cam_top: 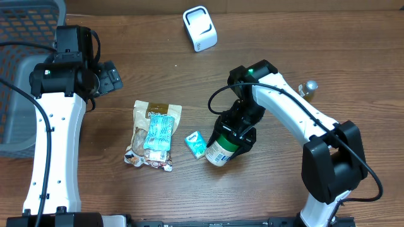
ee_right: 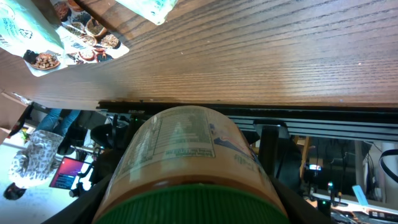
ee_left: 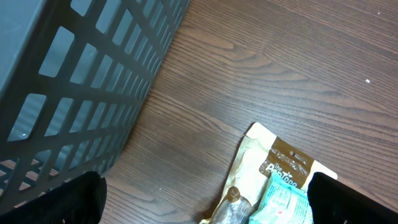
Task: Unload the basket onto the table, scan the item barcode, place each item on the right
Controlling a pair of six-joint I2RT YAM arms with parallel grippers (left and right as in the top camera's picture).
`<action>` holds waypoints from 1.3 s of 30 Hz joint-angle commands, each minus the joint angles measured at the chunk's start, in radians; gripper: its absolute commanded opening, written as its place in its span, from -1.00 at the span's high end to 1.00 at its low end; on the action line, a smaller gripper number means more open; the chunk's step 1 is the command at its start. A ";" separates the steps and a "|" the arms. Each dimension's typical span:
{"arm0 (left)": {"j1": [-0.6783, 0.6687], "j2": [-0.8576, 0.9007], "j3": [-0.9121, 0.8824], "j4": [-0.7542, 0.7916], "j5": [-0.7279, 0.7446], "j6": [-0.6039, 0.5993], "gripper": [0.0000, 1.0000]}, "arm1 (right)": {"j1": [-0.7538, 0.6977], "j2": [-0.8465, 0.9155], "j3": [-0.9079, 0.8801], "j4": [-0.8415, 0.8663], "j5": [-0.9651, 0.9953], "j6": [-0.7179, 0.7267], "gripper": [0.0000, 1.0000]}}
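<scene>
A jar (cam_top: 219, 151) with a green lid and a white label lies tilted just above the table, and my right gripper (cam_top: 238, 133) is shut on it near the lid. In the right wrist view the jar (ee_right: 186, 146) fills the space between both fingers of the right gripper (ee_right: 193, 208), its nutrition label facing up. A white scanner (cam_top: 199, 28) stands at the back of the table. My left gripper (cam_top: 111, 77) hangs open and empty at the left. In its own view the left gripper (ee_left: 211, 202) hovers over bare wood beside a snack bag (ee_left: 280, 177).
A brown snack bag (cam_top: 144, 140) with a teal packet (cam_top: 159, 131) on it lies left of the jar. A small teal packet (cam_top: 196, 144) sits right beside the jar. A grey basket (cam_top: 25, 69) fills the far left. A small bottle (cam_top: 308, 88) stands at the right.
</scene>
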 commanded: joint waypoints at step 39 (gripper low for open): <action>0.002 -0.005 0.009 0.001 -0.013 0.012 -0.99 | 0.003 -0.031 0.030 -0.024 -0.107 -0.004 0.05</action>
